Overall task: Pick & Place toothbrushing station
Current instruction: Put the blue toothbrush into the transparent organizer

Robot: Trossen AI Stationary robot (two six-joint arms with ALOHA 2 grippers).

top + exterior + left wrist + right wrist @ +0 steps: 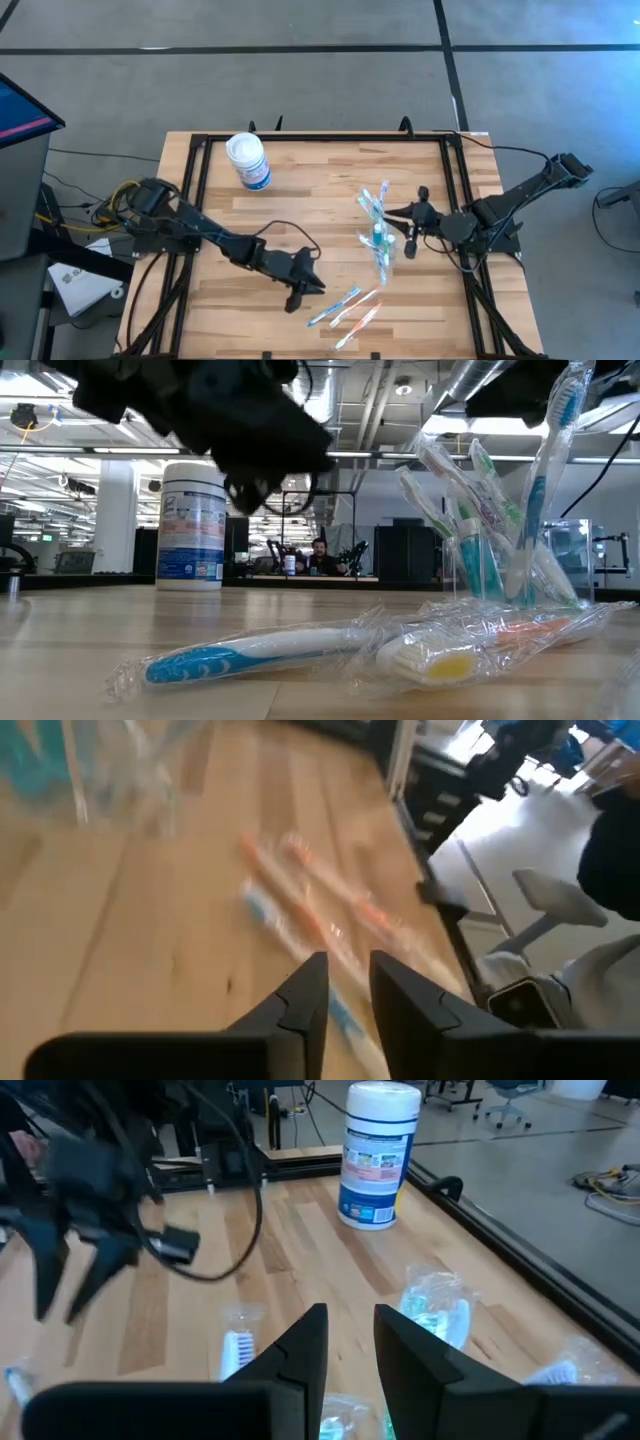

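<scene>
Three wrapped toothbrushes (347, 306) lying loose near the table's front edge, long axes slanting toward the cup (380, 240) of brushes – just right of the left gripper (298, 294), clearly the nearer one. Fingers slightly apart, nothing pinched, not yet over a brush. Right gripper (416, 222) just beside the cup, narrowly parted, empty.

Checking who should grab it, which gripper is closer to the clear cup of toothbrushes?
Right. The right gripper sits just beside the clear cup; the left gripper hangs farther off, near the loose wrapped toothbrushes.
</scene>
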